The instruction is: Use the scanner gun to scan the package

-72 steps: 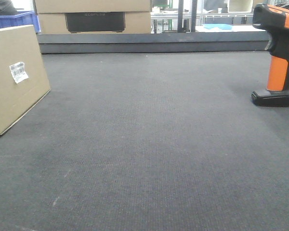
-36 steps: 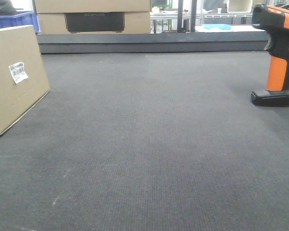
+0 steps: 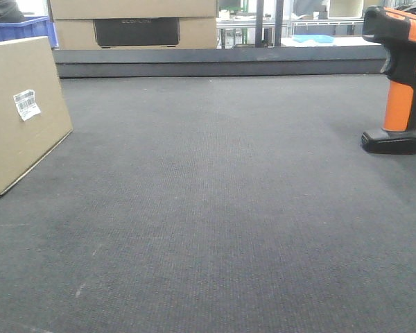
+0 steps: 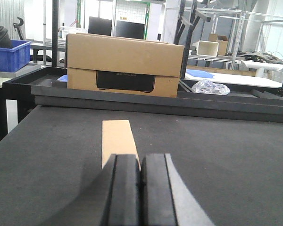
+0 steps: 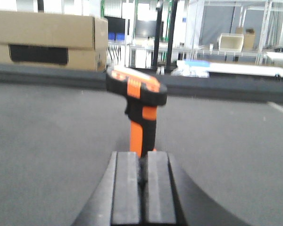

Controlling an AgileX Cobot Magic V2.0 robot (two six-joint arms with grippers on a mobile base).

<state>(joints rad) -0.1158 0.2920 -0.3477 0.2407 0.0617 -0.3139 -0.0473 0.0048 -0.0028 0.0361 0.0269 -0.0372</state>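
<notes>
A brown cardboard package (image 3: 21, 111) with a white barcode label (image 3: 26, 104) stands tilted at the left of the dark mat; in the left wrist view its top edge (image 4: 117, 136) shows just ahead. An orange and black scanner gun (image 3: 400, 76) stands upright on its base at the far right, and shows ahead in the right wrist view (image 5: 139, 108). My left gripper (image 4: 140, 162) is shut and empty, just short of the package. My right gripper (image 5: 142, 160) is shut and empty, just short of the scanner. Neither gripper shows in the front view.
A raised dark ledge (image 3: 222, 61) runs along the mat's far edge, with a large cardboard box (image 3: 135, 24) on it. A blue bin (image 3: 21, 29) sits at the back left. Shelving and tables stand behind.
</notes>
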